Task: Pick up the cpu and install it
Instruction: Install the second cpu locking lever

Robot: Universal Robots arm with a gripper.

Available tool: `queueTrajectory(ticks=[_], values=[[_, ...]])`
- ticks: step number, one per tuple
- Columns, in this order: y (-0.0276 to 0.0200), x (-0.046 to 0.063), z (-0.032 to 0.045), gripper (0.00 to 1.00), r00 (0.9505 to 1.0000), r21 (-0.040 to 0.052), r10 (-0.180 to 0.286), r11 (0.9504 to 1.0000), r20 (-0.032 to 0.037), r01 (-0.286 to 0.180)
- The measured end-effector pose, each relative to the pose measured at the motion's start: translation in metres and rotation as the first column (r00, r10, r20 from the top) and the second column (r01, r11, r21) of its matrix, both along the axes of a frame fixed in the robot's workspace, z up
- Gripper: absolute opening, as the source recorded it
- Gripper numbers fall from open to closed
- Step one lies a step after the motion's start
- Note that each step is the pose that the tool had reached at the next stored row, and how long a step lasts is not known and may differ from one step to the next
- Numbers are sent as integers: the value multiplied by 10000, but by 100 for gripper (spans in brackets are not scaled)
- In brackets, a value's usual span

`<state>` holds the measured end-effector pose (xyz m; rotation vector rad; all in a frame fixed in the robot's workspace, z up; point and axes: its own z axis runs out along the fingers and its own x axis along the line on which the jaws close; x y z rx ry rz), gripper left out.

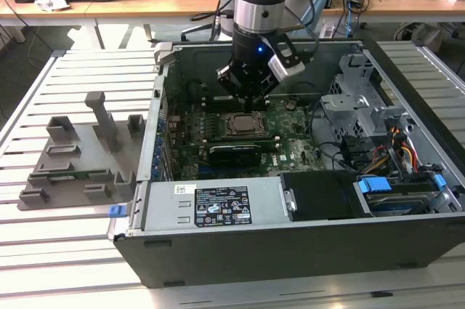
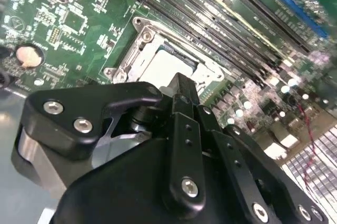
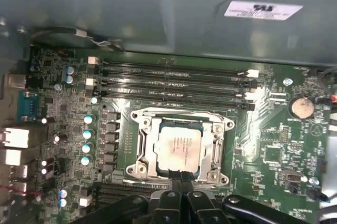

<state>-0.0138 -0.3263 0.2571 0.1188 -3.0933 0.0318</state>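
The black hand (image 3: 180, 184), fingers pressed together and empty, hangs just above the shiny square cpu (image 3: 179, 147), which lies flat in its metal socket frame (image 3: 181, 150) on the green motherboard (image 3: 274, 145).

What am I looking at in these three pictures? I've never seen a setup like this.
A robot arm reaches down into an open computer case lying on a slatted table. The exterior view is taken from off the arm; both wrist views come from cameras riding on it, looking down past its black end effector at the green motherboard. The cpu, a shiny silver square, sits inside the metal socket frame, right in front of the end effector's tip. Whether the tip touches it cannot be told, but it does not grip it. Grey plastic holder blocks lie beside the case.
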Motion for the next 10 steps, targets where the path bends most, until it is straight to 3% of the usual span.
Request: queueTrajectory(ticks=[2,3,10], values=[[0,0,134,11,10000,-1,1,10000,0,-1],[0,0,153,11,10000,-1,0,10000,-1,0],[0,0,156,11,10000,4,1,10000,0,-1]])
